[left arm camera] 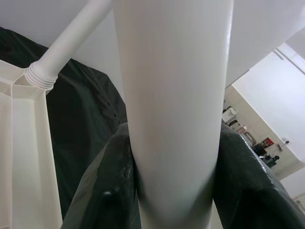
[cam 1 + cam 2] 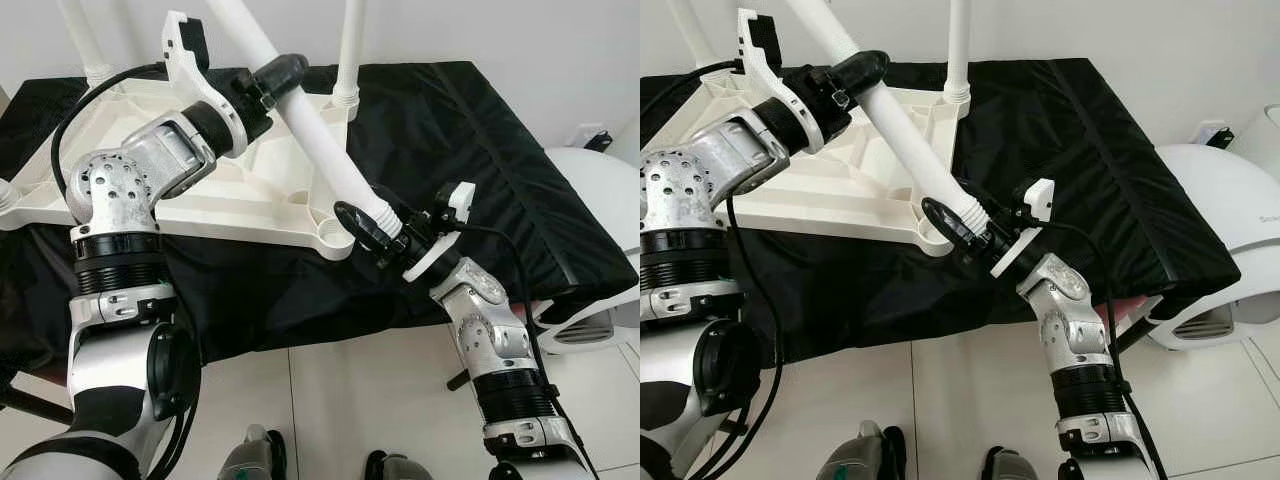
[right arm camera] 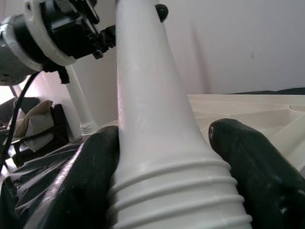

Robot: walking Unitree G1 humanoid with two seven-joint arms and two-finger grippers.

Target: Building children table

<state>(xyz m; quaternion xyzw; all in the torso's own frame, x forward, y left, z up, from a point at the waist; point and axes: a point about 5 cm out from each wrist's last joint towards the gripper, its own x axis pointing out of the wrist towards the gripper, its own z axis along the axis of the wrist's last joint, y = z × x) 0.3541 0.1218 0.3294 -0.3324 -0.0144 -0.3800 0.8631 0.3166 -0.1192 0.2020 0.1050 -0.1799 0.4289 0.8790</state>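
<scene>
A black cloth (image 2: 480,170) covers a low surface by a plain white wall (image 2: 500,40). Near, pale floor tiles (image 2: 370,400); right, a white rounded appliance (image 2: 1220,200).

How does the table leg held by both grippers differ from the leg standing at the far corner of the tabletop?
The held leg leans at a slant; the far-corner leg stands upright. The held leg's threaded end hangs beside the near corner socket, not seated; the far-corner leg sits in its socket on the upturned tabletop. The left gripper clamps the held leg high and the right gripper clamps it at the threads; nothing grips the other. Both are white plastic tubes.
</scene>
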